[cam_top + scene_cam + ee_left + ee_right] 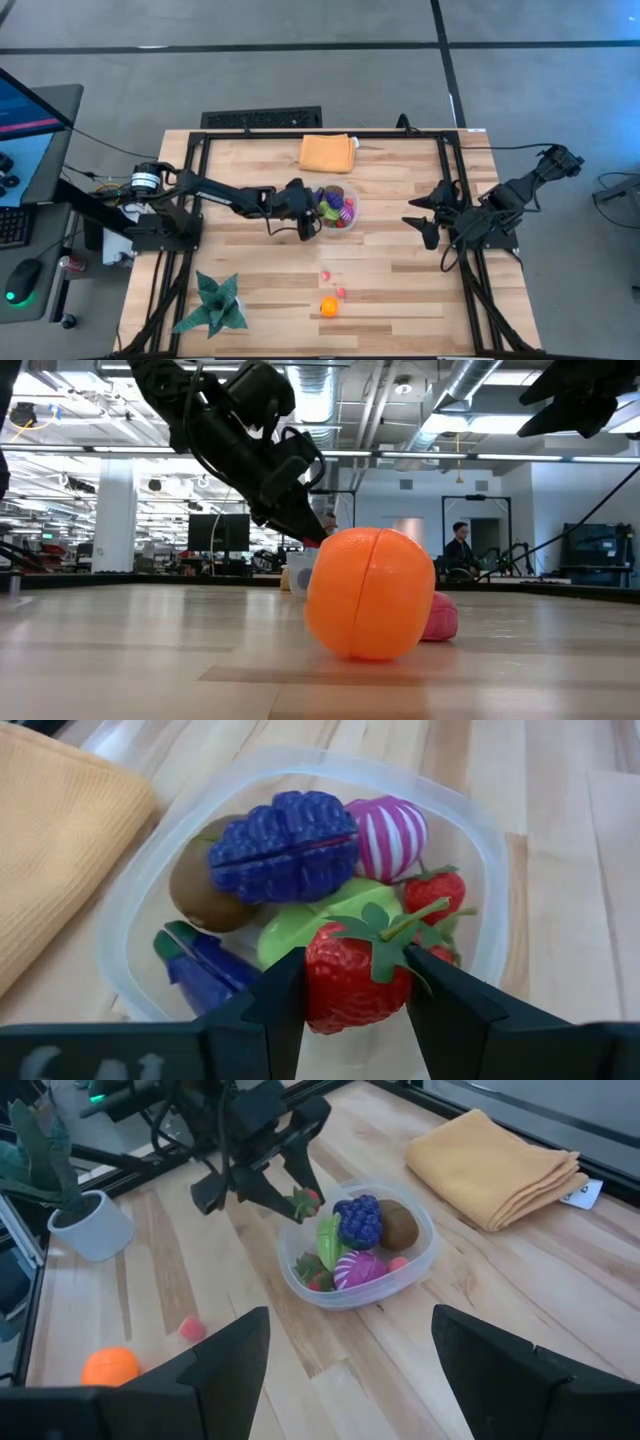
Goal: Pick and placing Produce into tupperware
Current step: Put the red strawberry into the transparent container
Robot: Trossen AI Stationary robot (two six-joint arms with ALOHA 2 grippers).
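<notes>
While most of the toy produce is already inside the clear container, the work is not finished. The left gripper hangs just over the container's near edge, and its two dark fingers are pressed tight on a red strawberry with a green leafy cap. This piece is held above the others and is not yet released.

Inside the container lie a bumpy dark purple grape bunch, a brown kiwi, a round magenta piece with white stripes, a smooth light green piece, a dark blue-purple piece and another strawberry.

On the wooden table an orange and two small pink-red pieces remain, well apart from the container, so I judge three picks are left after this one. The orange is glossy plastic with a seam around it.

The right gripper waits at the right side, jaws apart and holding nothing.
</notes>
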